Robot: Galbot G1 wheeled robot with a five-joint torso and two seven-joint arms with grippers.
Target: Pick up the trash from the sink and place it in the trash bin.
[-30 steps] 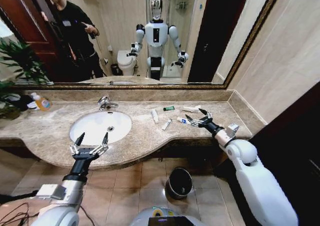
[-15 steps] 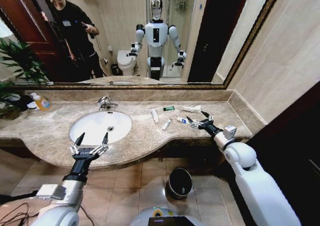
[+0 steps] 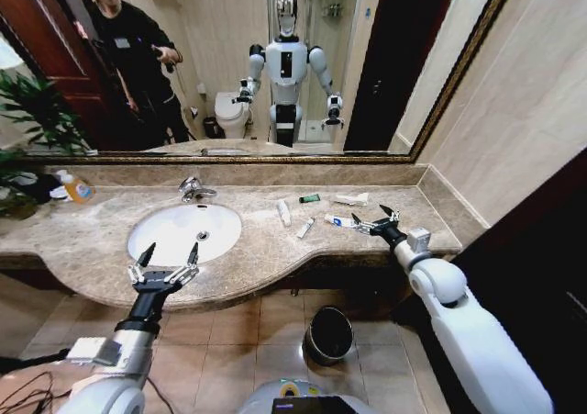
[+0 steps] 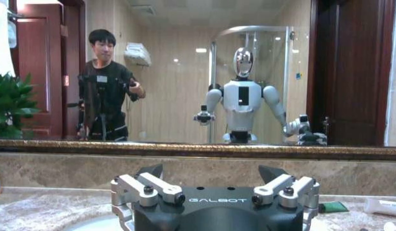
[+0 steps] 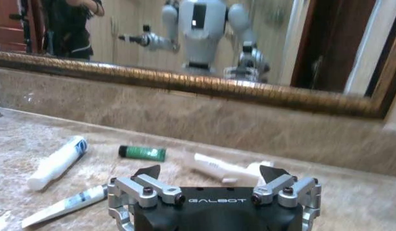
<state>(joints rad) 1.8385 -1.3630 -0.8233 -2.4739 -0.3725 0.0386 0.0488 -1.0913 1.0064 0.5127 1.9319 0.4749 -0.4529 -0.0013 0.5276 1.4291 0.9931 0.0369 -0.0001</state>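
The trash lies on the marble countertop right of the sink (image 3: pixel 151 240). It is a white tube (image 3: pixel 284 213), a thin tube with blue print (image 3: pixel 305 228), another small tube (image 3: pixel 337 220), a dark-green piece (image 3: pixel 310 198) and a flat white wrapper (image 3: pixel 350 198). My right gripper (image 3: pixel 371 217) is open, low over the counter just right of the small tube. Its wrist view shows the white tube (image 5: pixel 57 162), the green piece (image 5: pixel 142 152) and the wrapper (image 5: pixel 223 168) ahead of the open right gripper (image 5: pixel 210 173). My left gripper (image 3: pixel 165 260) is open at the counter's front edge before the sink. The trash bin (image 3: pixel 328 334) stands on the floor below.
A chrome faucet (image 3: pixel 193 189) stands behind the basin. An orange soap bottle (image 3: pixel 76 187) and a plant (image 3: pixel 32 111) occupy the far left of the counter. A mirror backs the counter. A wall closes the right end.
My right gripper has shifted a little to the right along the counter, away from the tubes. The left arm has not moved.
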